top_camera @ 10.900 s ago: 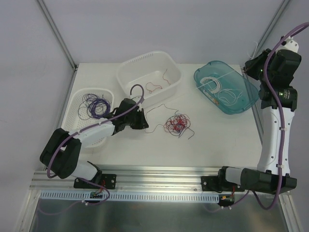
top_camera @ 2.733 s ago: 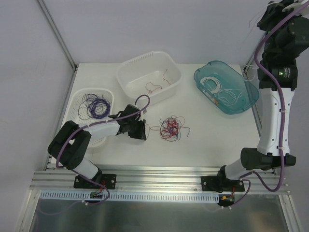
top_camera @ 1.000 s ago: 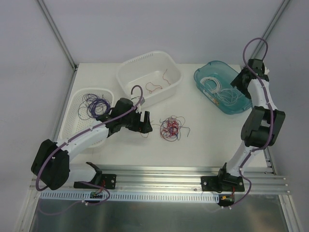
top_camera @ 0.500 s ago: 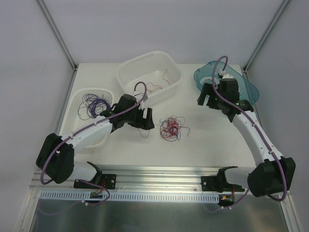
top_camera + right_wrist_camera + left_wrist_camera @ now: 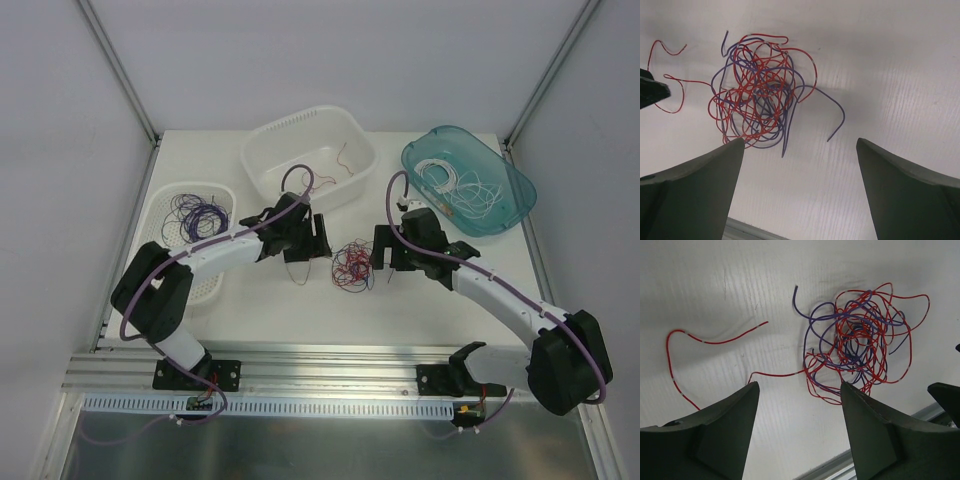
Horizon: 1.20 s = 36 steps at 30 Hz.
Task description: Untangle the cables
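Observation:
The cables [image 5: 352, 264] lie as a loose tangle of red and purple wires on the white table between my two grippers. My left gripper [image 5: 318, 240] hovers just left of the tangle, open and holding nothing. In the left wrist view the cables [image 5: 860, 345] sit beyond the left gripper [image 5: 799, 387], and one red strand [image 5: 705, 340] trails off to the left. My right gripper [image 5: 382, 248] is just right of the tangle, wide open and empty. The right wrist view has the cables [image 5: 757, 95] ahead of the right gripper [image 5: 800, 141], with a purple end [image 5: 837, 120] curling free.
A white bin [image 5: 300, 118] at the back holds a few red wires. A teal tray [image 5: 440, 132] at back right holds white wires [image 5: 460, 190]. A white basket [image 5: 152, 225] on the left holds purple wires [image 5: 198, 215]. The table's metal rail runs along the near edge.
The right arm swung down from the teal tray to the tangle's right side, its jaws widening. The left gripper moved right, closer to the tangle, its jaws opening.

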Each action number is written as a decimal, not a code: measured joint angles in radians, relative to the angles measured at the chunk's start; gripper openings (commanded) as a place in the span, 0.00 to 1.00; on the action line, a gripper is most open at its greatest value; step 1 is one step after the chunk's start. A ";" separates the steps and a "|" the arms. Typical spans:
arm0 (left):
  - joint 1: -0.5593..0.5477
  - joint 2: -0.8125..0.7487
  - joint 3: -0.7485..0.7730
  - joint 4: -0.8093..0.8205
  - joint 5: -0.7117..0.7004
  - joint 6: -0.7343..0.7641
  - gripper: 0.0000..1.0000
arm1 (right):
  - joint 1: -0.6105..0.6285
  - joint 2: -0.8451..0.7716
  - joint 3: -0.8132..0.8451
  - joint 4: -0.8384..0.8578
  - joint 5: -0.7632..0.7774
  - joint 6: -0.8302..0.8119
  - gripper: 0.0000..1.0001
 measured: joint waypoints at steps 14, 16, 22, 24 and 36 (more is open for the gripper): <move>-0.013 0.137 0.032 -0.011 -0.044 -0.203 0.10 | 0.018 0.043 0.000 0.083 0.021 0.036 1.00; -0.013 0.137 0.032 -0.011 -0.051 -0.201 0.00 | 0.020 0.057 0.000 0.096 0.014 0.043 1.00; -0.013 0.136 0.019 -0.009 -0.052 -0.198 0.03 | 0.034 0.080 0.000 0.123 -0.001 0.059 1.00; -0.013 0.131 0.002 -0.009 -0.053 -0.201 0.30 | 0.038 0.080 0.000 0.135 -0.004 0.060 1.00; -0.013 -0.038 -0.051 -0.027 -0.111 -0.454 0.75 | 0.045 0.043 -0.004 0.132 0.009 0.060 1.00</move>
